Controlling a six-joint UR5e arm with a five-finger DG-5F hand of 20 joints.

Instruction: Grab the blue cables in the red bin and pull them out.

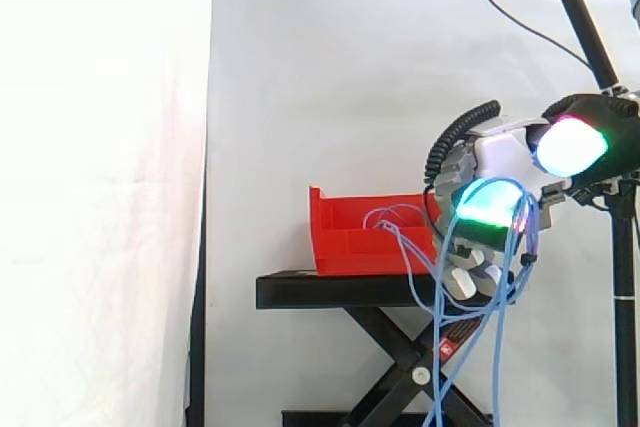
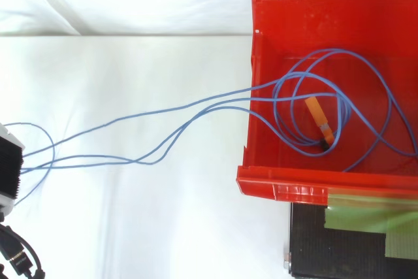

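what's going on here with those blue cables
The robot hand holds the blue cables, its fingers curled round the strands beside the red bin, with slack hanging below. The cables are only partly out. In the top view, loops and an orange end piece lie inside the bin, and strands run over its wall toward the hand.
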